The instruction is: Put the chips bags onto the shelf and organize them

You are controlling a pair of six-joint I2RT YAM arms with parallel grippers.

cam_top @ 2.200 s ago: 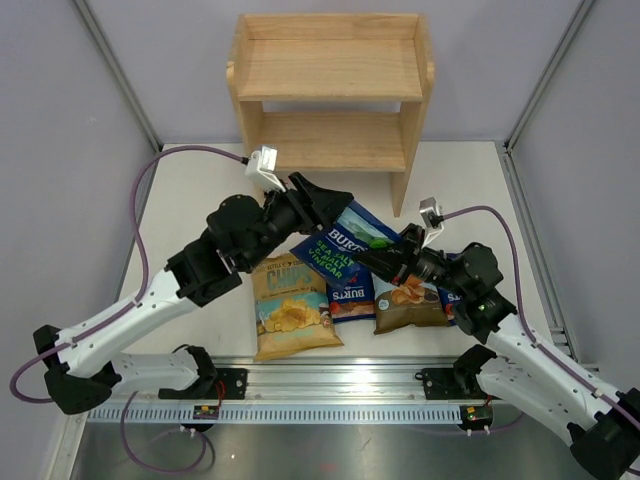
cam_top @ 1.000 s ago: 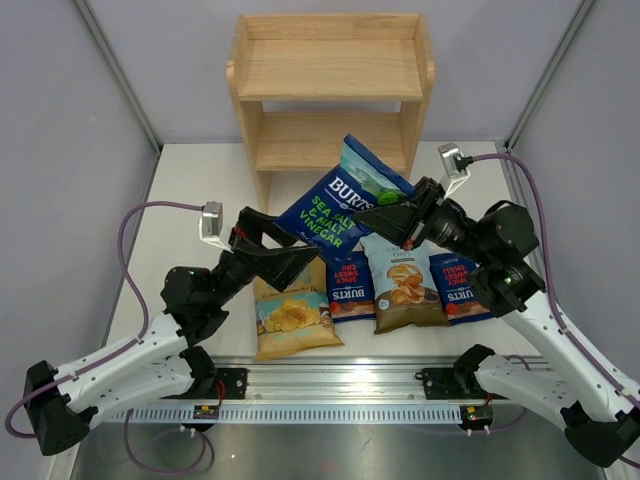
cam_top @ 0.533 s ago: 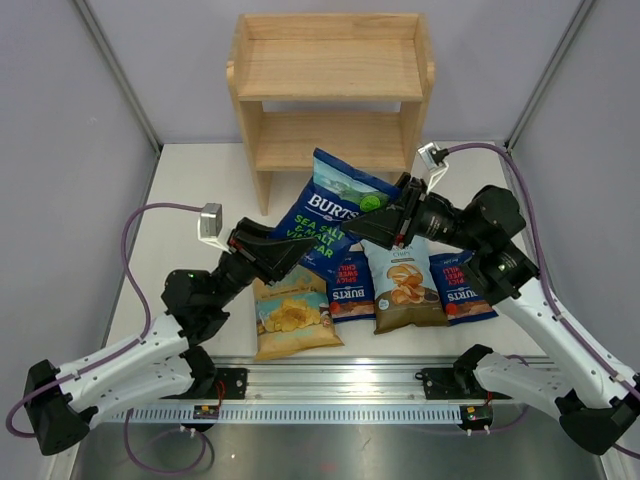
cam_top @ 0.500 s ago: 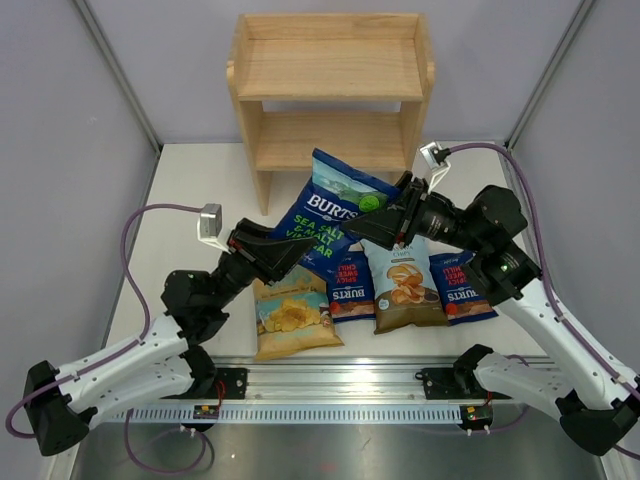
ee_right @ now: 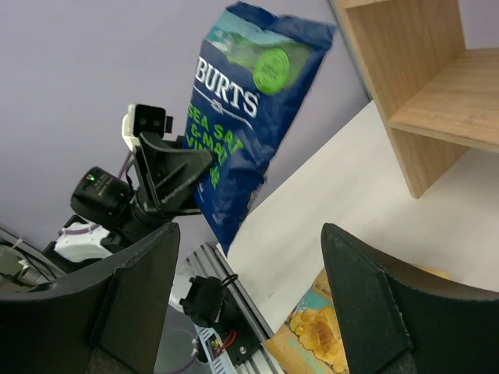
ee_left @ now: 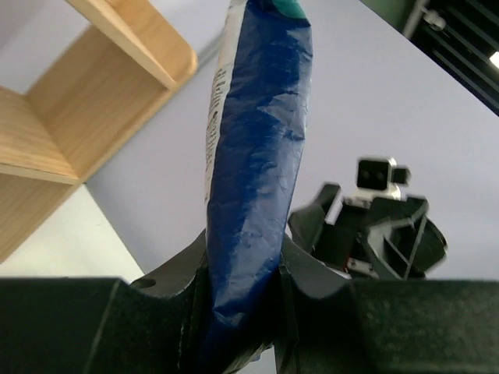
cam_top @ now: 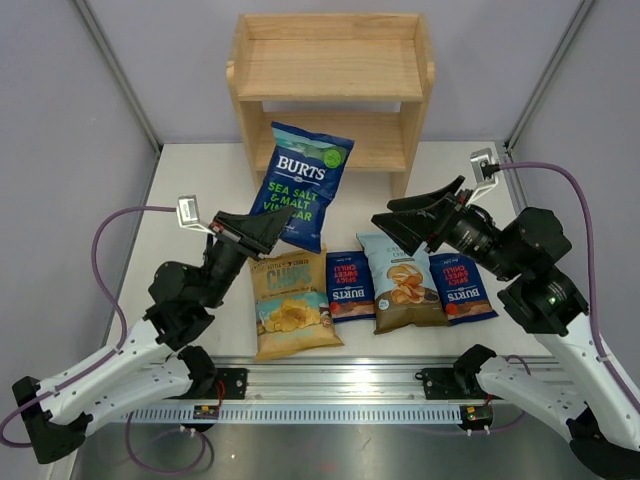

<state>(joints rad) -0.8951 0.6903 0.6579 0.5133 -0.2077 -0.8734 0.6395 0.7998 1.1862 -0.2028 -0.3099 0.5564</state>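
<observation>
Holding Burts bag (cam_top: pixel 300 185) upright, left hand (cam_top: pixel 272 230) clamped on its lower edge; right hand (cam_top: pixel 398 220) spread, empty. Next, likely: forward onto shelf (cam_top: pixel 330 72).

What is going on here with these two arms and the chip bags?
The left pincer holds a large blue Burts bag upright in the air in front of the shelf, whose two tiers are both bare. The right pincer is open and empty, to the right of that bag. Four more bags lie flat in a row on the table.
</observation>
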